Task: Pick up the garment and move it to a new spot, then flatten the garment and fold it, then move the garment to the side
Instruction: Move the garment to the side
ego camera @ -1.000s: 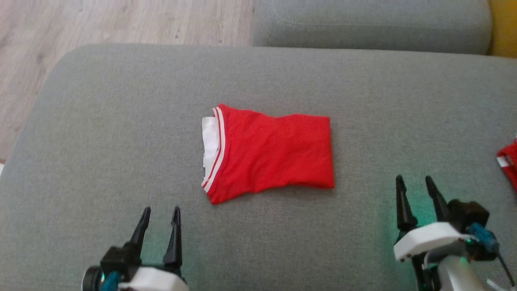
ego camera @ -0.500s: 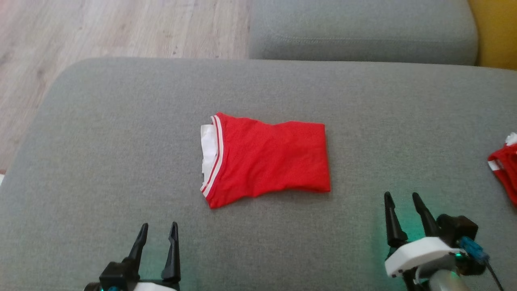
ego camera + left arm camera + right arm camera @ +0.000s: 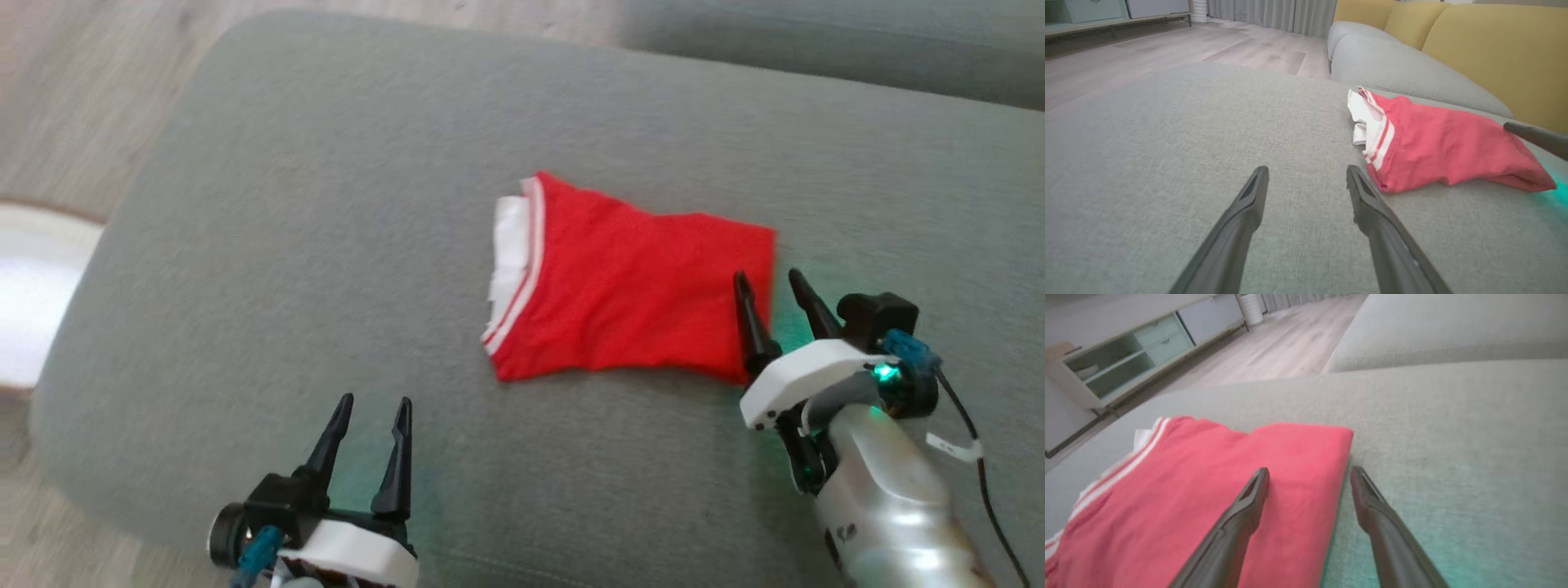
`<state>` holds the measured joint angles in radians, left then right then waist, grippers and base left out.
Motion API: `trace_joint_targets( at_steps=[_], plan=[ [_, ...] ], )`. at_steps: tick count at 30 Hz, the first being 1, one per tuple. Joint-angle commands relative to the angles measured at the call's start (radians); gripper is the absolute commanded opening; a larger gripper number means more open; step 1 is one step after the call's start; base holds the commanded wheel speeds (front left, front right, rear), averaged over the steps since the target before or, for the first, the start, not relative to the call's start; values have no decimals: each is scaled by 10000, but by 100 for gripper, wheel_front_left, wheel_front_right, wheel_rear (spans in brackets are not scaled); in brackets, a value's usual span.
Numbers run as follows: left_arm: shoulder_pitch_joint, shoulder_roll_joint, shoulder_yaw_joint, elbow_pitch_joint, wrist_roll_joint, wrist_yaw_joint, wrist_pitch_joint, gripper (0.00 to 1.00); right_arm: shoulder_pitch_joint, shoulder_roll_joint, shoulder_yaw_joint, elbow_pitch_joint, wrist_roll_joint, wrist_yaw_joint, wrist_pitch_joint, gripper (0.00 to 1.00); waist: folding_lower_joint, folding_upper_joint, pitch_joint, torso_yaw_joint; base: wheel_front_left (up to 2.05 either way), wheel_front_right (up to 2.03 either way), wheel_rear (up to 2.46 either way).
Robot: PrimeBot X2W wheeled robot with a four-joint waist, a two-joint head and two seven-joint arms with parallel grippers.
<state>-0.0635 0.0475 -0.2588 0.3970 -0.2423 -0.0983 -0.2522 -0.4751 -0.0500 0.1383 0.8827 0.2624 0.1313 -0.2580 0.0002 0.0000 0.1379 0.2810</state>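
Both of my grippers are open and holding nothing. Garment (image 3: 629,310) is red, folded into a rough rectangle, and lies flat on the grey sofa cushion (image 3: 326,204), just right of centre in the head view. Its white-striped band and a bit of white fabric sit at its left end, with some wrinkles across the middle. My right gripper (image 3: 766,276) is at the garment's right edge, lower right of the head view, fingers spread. In the right wrist view the gripper (image 3: 1309,469) straddles that edge: the left finger is over red fabric and the right finger is over bare cushion just beside the fold. I can't tell whether either tip is touching the cloth or the cushion. A green glow from the wrist light falls on the cushion next to it. My left gripper (image 3: 375,400) is at the lower left of the head view, over bare cushion and well apart from the garment, tips pointing up the frame. In the left wrist view the gap between its fingers (image 3: 1372,212) frames plain grey fabric, and the garment (image 3: 1437,143) lies to the right of centre, band end nearest. One dark finger of the right gripper pokes in at the right edge there. Wood floor (image 3: 73,82) is at the upper left of the head view. A yellow backrest (image 3: 1494,49) is at the upper right of the left wrist view, and a low cabinet (image 3: 1126,355) is at the upper left of the right wrist view.
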Motion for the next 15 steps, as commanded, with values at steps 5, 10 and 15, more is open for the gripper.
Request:
trace_joint_targets(
  at_steps=[5, 10, 15],
  plan=[
    [-272, 28, 188, -183, -181, 46, -95, 100, -768, -3, -49, 2079, -110, -6, 127, 86, -2, 0, 526, 891, 0, 0, 0],
    [-200, 28, 407, -215, -88, 63, -95, 100, -660, -3, 492, 2203, 512, -6, -22, 0, -2, 0, 405, 216, 0, 0, 0],
    [-294, 28, 684, -305, 58, -7, -95, 100, -180, -3, 660, 908, 766, -6, -33, 0, -2, 0, 232, -1545, 0, 0, 0]
  ],
)
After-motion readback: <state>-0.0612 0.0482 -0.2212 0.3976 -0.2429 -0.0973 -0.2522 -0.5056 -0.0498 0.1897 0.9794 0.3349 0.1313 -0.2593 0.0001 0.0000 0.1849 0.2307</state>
